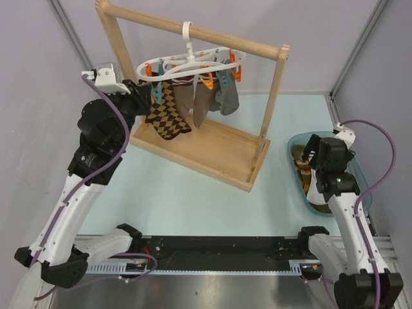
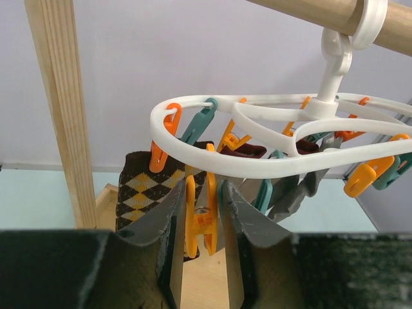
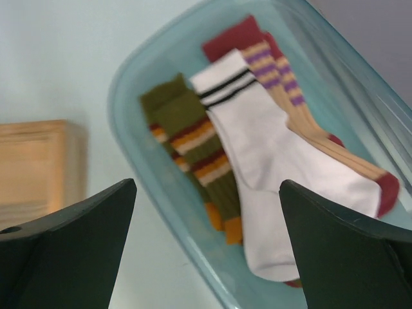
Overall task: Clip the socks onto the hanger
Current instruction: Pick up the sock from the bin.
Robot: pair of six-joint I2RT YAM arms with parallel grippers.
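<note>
The left claw (image 2: 201, 193) fills the bottom of its wrist view. Its two grey pads (image 2: 168, 219) are drawn in narrow against the sides of an orange clip (image 2: 201, 222), which hangs from the near ring of the hanger (image 2: 257, 168). The hanger is hooked over the top bar of the rack (image 2: 64, 116). Just behind the clip hangs an argyle sock (image 2: 143, 190), pinned at its cuff. More socks hang along the ring to the right under teal and orange clips.

From above, the left claw (image 1: 147, 90) is at the left end of the hanger (image 1: 187, 64), beside the argyle sock (image 1: 166, 112). Three other socks hang next to it, the rightmost a grey sock (image 1: 229, 96). The rack's base stands on the counter (image 1: 193, 187).

The right claw (image 3: 207, 187) is spread wide and holds nothing, above a bin (image 3: 125, 96) at the right side of the counter. In the bin lies a white sock (image 3: 257, 148) with dark stripes. An olive sock (image 3: 193, 145) with orange and red bands lies just to its left, and a tan sock (image 3: 309, 135) with purple stripes lies partly under it. In the top view the right claw (image 1: 315, 161) is over the bin (image 1: 360, 174), well apart from the hanger.
</note>
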